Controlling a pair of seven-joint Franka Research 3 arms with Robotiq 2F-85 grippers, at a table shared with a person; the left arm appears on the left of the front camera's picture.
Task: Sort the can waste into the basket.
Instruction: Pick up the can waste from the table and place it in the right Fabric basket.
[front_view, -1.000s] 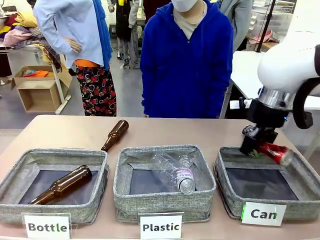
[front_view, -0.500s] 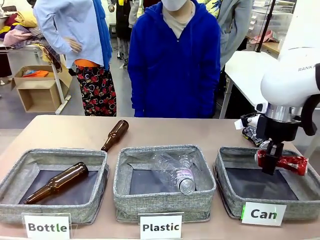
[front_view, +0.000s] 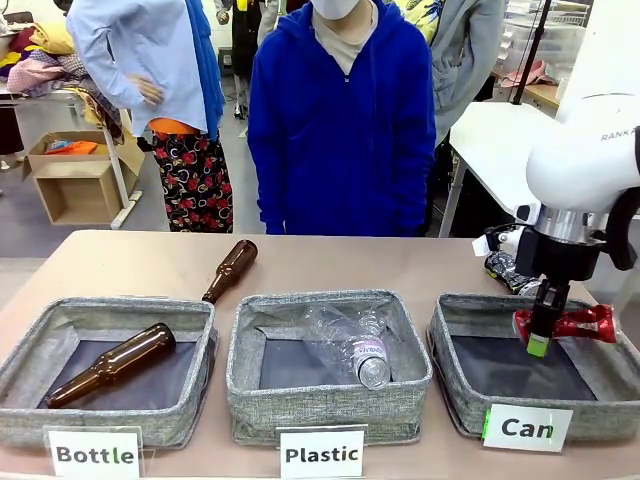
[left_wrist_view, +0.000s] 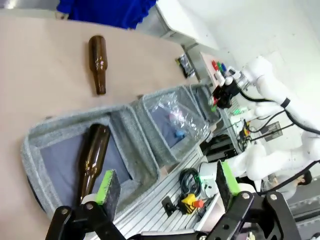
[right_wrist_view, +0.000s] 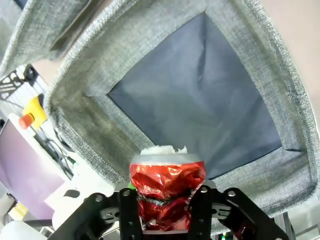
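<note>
Grey woven fabric forms the three square baskets I see in a row on the tan table. The left basket, signed "Bottle", holds a smooth brown glass bottle lying slantwise on its dark flat bottom. My left claw hangs above that side with its green-padded fingers spread wide and nothing between them. A second brown glass bottle lies on the tabletop behind that basket. The middle basket, signed "Plastic", holds a crumpled clear plastic bottle. On the right, the Can basket shows its dark flat cloth floor. My right claw points down over its far right part, fingers opening on either side of the crushed shiny red can. That can hangs sideways above the floor, its metal wrinkled like foil. The black and silver crushed can sits on the table just behind that basket.
</note>
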